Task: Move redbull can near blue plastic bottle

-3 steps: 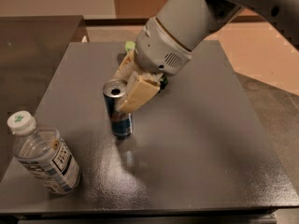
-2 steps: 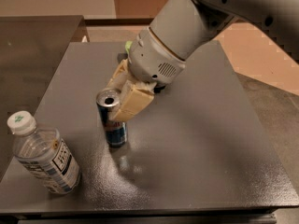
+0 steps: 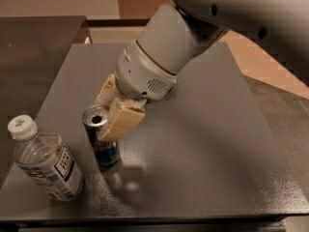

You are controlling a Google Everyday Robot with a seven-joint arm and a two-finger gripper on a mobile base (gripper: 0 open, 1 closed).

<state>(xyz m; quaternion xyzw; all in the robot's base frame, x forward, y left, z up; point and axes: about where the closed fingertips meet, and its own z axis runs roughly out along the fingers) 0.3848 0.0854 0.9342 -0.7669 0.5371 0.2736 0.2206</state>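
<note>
The redbull can (image 3: 102,141) stands upright on the dark grey table (image 3: 203,139), left of the middle, its silver top showing. My gripper (image 3: 112,114) is shut on the redbull can, with cream fingers (image 3: 123,122) against its upper side. The blue plastic bottle (image 3: 43,159), clear with a white cap bearing a green mark, stands at the front left, a short gap to the can's left. The arm's large grey wrist hangs over the table's centre.
A second dark table (image 3: 38,47) adjoins at the back left. Tan floor (image 3: 270,62) lies to the right of the table. The table's front edge runs just below the bottle.
My gripper has carried the can to the left and toward the front, closer to the bottle. The bottle has not moved.
</note>
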